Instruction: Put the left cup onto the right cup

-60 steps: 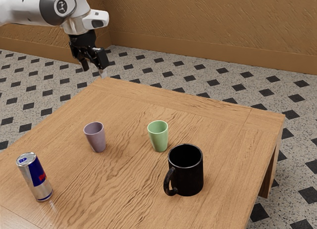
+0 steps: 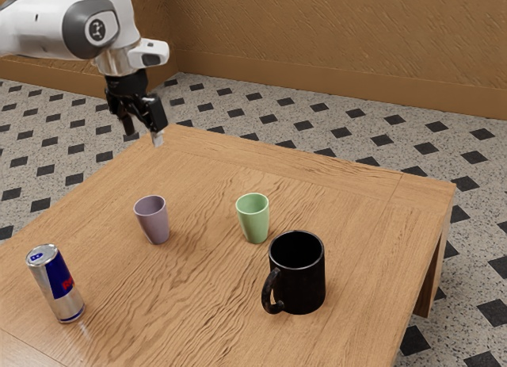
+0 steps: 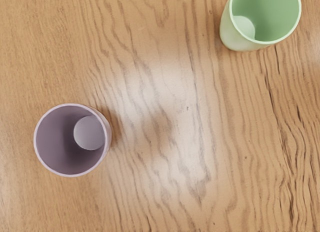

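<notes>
— Exterior view: why does the gripper (image 2: 142,129) hang spread and empty?
— Nothing grasped yet. The lilac cup (image 2: 151,219) stands upright on the worktop (image 2: 348,224), at nine o'clock of the green cup (image 2: 253,217), well apart.

A wooden table (image 2: 341,189) takes up the lower part of the exterior view. Its top is light brown with strong, wavy grain, and a separate board frames the far edge and the exterior view's right side. A thick leg (image 2: 430,276) of the same wood shows under the right corner. The floor (image 2: 317,121) is pale speckled tile set with small black diamonds in a regular pattern. Beyond it stands a wall (image 2: 333,26) of brown, wood-like panelling, with a darker skirting board (image 2: 333,80) along its foot. The light is soft and even, and in the wrist view a pale sheen lies on the table top.
</notes>
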`<act>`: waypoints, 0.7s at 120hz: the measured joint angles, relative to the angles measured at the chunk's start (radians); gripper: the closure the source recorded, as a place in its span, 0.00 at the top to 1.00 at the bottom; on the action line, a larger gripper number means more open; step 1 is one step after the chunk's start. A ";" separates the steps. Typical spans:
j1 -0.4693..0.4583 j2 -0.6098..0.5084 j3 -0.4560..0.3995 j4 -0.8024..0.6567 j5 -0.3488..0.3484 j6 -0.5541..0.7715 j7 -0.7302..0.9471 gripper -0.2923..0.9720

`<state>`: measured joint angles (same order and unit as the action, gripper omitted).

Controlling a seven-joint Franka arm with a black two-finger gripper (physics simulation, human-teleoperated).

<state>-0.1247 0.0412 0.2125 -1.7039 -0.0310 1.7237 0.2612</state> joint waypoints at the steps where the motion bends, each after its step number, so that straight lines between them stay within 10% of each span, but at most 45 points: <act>1: -0.001 -0.002 0.004 -0.008 0.000 0.003 0.000 0.77; 84: 0.028 0.174 0.034 -0.199 -0.007 0.349 -0.032 0.77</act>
<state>-0.0970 0.2148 0.2463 -1.9032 -0.0380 2.0727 0.2290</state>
